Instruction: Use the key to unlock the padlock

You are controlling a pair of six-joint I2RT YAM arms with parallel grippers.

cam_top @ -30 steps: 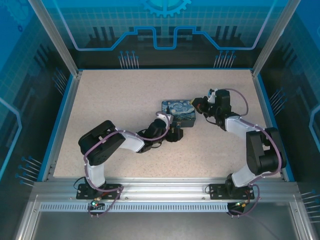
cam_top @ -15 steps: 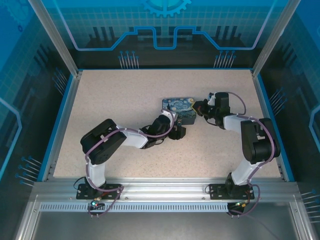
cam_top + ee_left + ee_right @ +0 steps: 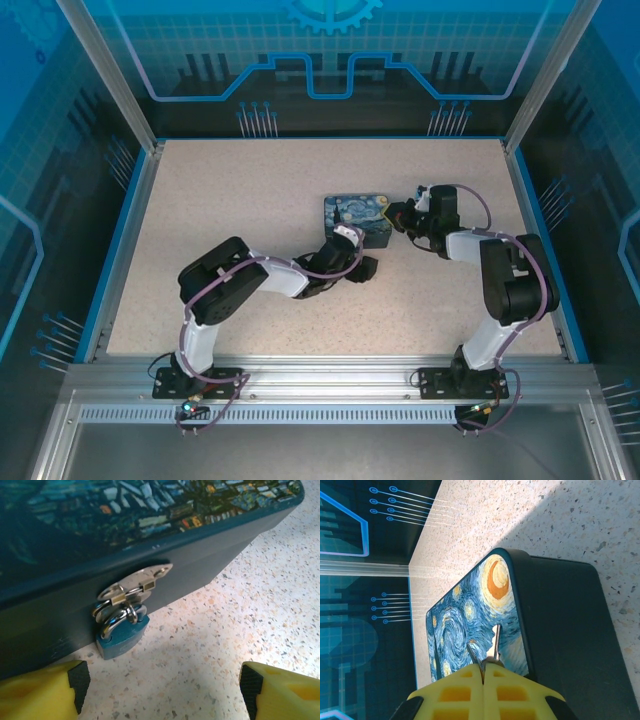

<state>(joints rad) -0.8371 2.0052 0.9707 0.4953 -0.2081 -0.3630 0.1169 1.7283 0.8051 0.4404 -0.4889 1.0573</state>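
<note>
Padlock (image 3: 122,637), small, slick and swinging loose on the box (image 3: 200,560) hasp, hangs before the spread left tool (image 3: 162,682), likely best pinched by its body, while the clenched right tool (image 3: 484,675) grips the thin key (image 3: 494,640) over the lid.

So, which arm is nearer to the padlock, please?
Left: its open jaws face the padlock on the box front; the right jaws, gripping the key, sit at the box's right edge.

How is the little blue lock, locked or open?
Locked, it seems: the padlock hangs from the hasp with its shackle down in its body, and the key is pinched in the right gripper, not in the lock.
</note>
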